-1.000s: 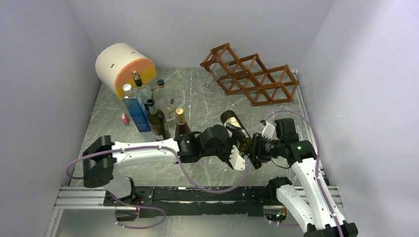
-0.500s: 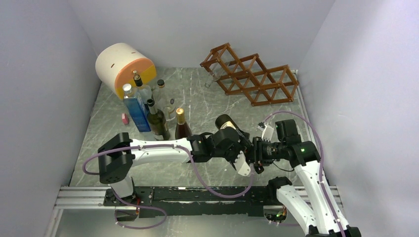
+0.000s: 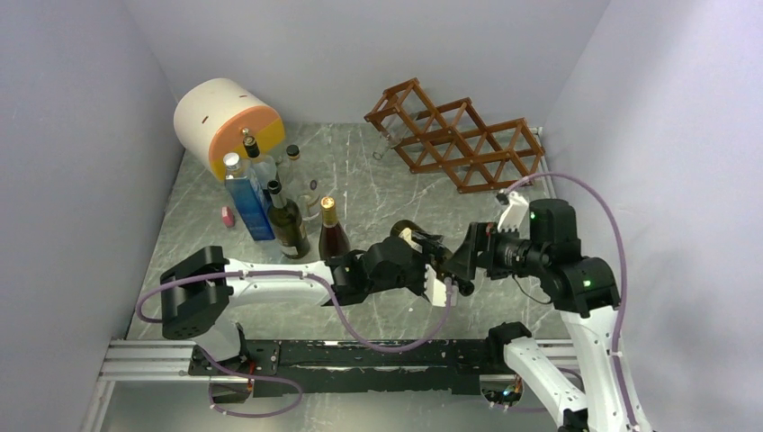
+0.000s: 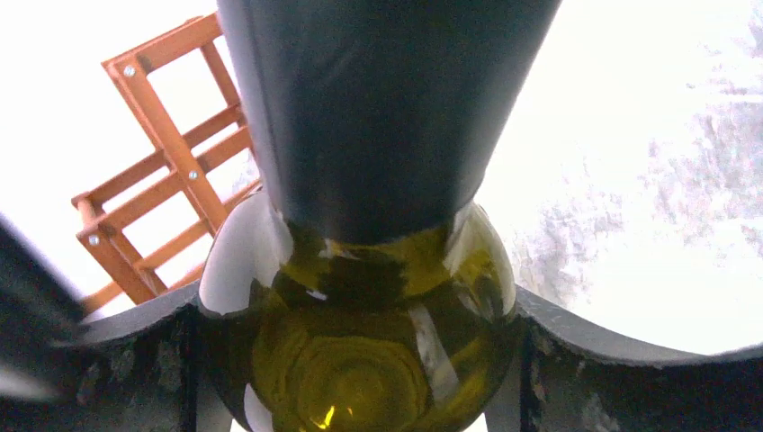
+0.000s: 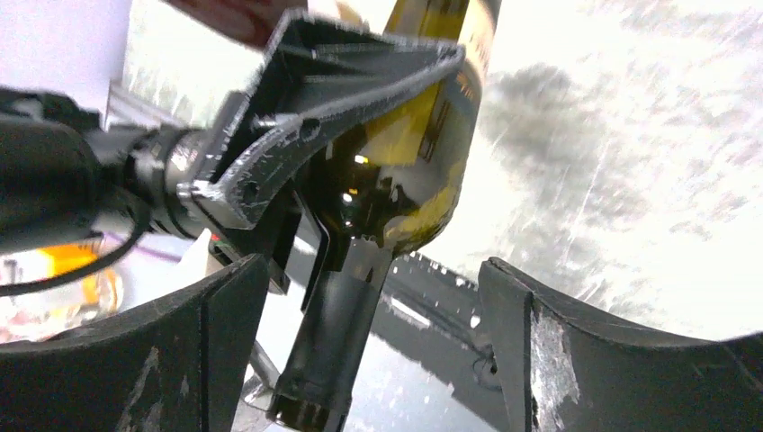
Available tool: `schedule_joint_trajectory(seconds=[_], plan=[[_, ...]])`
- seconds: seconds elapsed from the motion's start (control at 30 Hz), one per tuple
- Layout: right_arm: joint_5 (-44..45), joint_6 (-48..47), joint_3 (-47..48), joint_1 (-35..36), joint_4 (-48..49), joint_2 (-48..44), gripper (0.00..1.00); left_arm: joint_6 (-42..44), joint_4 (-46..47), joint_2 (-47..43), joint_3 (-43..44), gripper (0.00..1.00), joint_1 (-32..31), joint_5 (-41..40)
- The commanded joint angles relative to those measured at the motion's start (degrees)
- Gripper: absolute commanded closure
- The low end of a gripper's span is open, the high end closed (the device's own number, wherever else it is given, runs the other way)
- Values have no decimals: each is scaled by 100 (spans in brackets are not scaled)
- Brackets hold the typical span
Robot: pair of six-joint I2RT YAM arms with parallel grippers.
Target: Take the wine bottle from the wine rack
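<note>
The green wine bottle (image 3: 409, 236) hangs above the table in front of the arms, well clear of the wine rack (image 3: 459, 139). My left gripper (image 3: 423, 263) is shut on its body. In the left wrist view the bottle's green shoulder (image 4: 378, 342) fills the space between both jaws, with the rack (image 4: 153, 180) behind at left. My right gripper (image 3: 461, 256) stands open just right of the bottle. In the right wrist view the dark-capped neck (image 5: 337, 342) hangs free between the spread fingers (image 5: 207, 351), nearer the left one and touching neither.
A white-and-orange cylinder (image 3: 225, 121) lies at the back left. Several upright bottles (image 3: 279, 211) stand in front of it, close to my left arm. A small pink item (image 3: 228, 216) lies beside them. Walls close in on three sides.
My left gripper closed on the bottle's body. My right gripper then let go of the neck, opened wide and drew back up and to the right.
</note>
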Motion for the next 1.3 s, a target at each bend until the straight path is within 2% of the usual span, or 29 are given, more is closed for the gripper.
schedule_joint_trajectory(seconds=[0.0, 0.13, 0.23, 0.33, 0.43, 0.57, 0.73, 0.9, 1.1, 1.27], plan=[[842, 256, 737, 27, 329, 127, 7, -1068, 1618, -469, -103, 93, 19, -523], [1885, 368, 1331, 21, 731, 219, 6, -2158, 1625, -609, -11, 93, 118, -440], [2048, 280, 1309, 24, 1490, 58, 6, -3062, 1488, -692, 157, 93, 236, -424], [1793, 92, 944, 21, 2647, -359, 5, -3941, 1319, -845, 256, 93, 349, -313], [1377, -217, 186, 27, 4054, -981, 4, -4642, 1216, -1035, 281, 93, 484, -68], [369, -526, -320, 31, 4964, -1323, 5, -5288, 852, -1116, 485, 93, 741, 405], [-950, -930, -435, 19, 4994, -953, 11, -5521, 610, -1204, 527, 93, 954, 876], [-1891, -728, -802, 23, 5757, -499, 20, -5547, 562, -1221, 531, 93, 1013, 1291], [-2530, -69, -1055, 28, 6763, 258, 39, -5568, 355, -1187, 630, 93, 1021, 1506], [-2635, 520, -1259, 91, 7624, 582, 43, -5549, 277, -1210, 617, 93, 1023, 1571]])
